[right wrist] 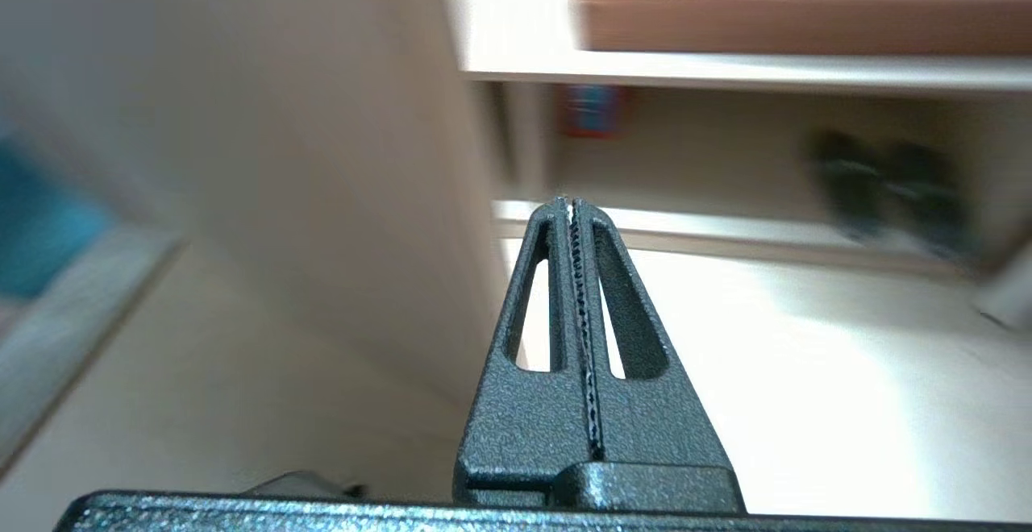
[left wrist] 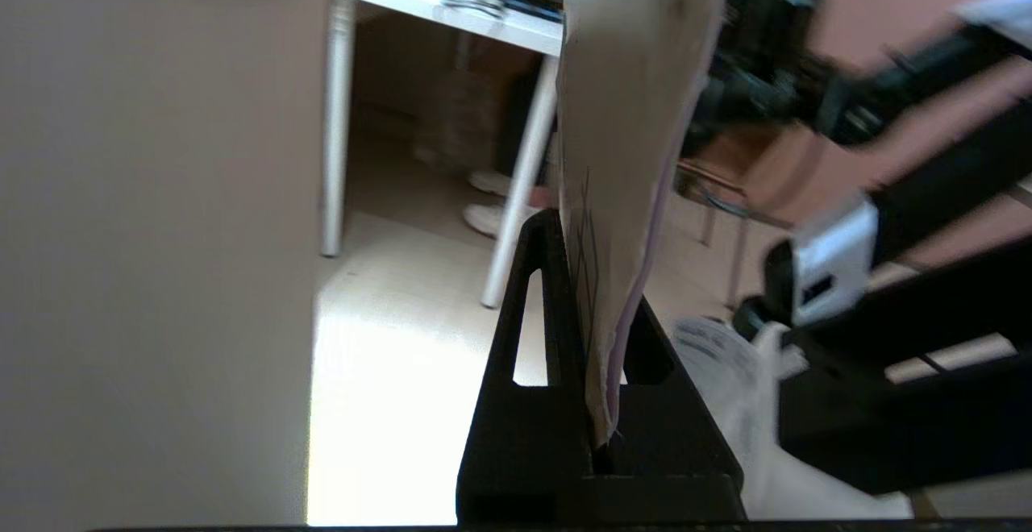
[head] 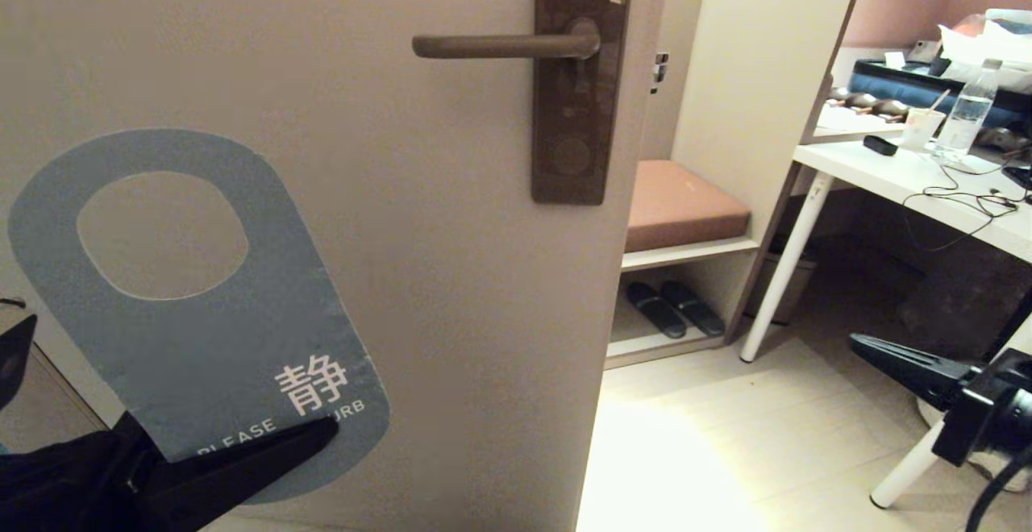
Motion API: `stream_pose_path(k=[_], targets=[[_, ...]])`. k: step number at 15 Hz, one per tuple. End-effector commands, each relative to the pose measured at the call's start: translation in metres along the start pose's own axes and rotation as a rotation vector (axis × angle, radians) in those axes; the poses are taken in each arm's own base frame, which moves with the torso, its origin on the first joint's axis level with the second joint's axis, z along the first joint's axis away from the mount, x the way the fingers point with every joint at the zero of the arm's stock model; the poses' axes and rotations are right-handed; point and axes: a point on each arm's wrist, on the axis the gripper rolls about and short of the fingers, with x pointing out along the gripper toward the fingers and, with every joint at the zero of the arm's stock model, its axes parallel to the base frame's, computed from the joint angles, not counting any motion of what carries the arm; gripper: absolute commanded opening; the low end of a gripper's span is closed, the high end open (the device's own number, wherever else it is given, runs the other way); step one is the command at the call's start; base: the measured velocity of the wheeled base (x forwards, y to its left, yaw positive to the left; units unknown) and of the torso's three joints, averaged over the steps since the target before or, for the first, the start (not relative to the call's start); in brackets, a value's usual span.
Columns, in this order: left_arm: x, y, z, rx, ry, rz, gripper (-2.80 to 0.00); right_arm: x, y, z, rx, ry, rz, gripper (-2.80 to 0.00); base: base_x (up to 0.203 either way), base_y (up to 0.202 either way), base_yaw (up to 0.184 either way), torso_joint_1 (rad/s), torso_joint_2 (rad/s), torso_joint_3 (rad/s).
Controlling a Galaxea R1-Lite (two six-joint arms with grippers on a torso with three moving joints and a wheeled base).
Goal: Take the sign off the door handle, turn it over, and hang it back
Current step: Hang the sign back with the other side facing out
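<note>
The beige door (head: 451, 290) fills the left and centre of the head view. In its lower left the sign (head: 201, 330) is held up in front of the door, slate-blue "PLEASE DO NOT DISTURB" side facing the camera, well below and left of the door handle (head: 504, 46). The handle juts left from its tall brown backplate (head: 574, 113) at upper centre and is bare. The left hand (head: 310, 433) pinches the sign's lower edge. The right hand (head: 867, 345), lower right, hangs over the floor, its fingers (right wrist: 560, 290) pressed together on nothing.
</note>
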Motion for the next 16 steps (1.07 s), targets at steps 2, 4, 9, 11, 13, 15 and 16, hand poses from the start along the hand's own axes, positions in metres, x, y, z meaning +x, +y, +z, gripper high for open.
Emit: stream_pose_path(k=[2,4,9,11,13,15,16], targets=[[-0.001,0.0,0.001,0.002,-0.012,0.019,-2.8,-0.034,0.0,-0.014,-0.01,-0.067,-0.1,-2.8,0.0,0.0,0.0,0.0,0.0,0.0],[-0.003,-0.001,-0.002,0.001,-0.008,0.021,-2.8,-0.055,0.008,-0.03,-0.026,-0.104,-0.116,-2.8,0.0,0.0,0.0,0.0,0.0,0.0],[-0.013,-0.006,-0.009,-0.008,0.0,0.025,-2.8,-0.096,0.027,-0.065,-0.034,-0.106,-0.202,-2.8,0.0,0.0,0.0,0.0,0.0,0.0],[-0.018,-0.007,-0.012,-0.013,0.007,0.045,-2.8,-0.097,0.022,-0.075,-0.013,-0.031,-0.404,-2.8,0.0,0.0,0.0,0.0,0.0,0.0],[-0.02,-0.005,-0.013,-0.019,0.013,0.063,-2.8,-0.098,0.021,-0.088,0.005,0.091,-0.471,-2.8,0.0,0.0,0.0,0.0,0.0,0.0],[-0.02,-0.005,-0.013,-0.018,0.012,0.066,-2.8,-0.1,0.022,-0.093,0.016,0.119,-0.463,-2.8,0.0,0.0,0.0,0.0,0.0,0.0],[-0.02,-0.005,-0.012,-0.017,0.01,0.071,-2.8,-0.103,0.023,-0.097,0.021,0.14,-0.454,-2.8,0.0,0.0,0.0,0.0,0.0,0.0]])
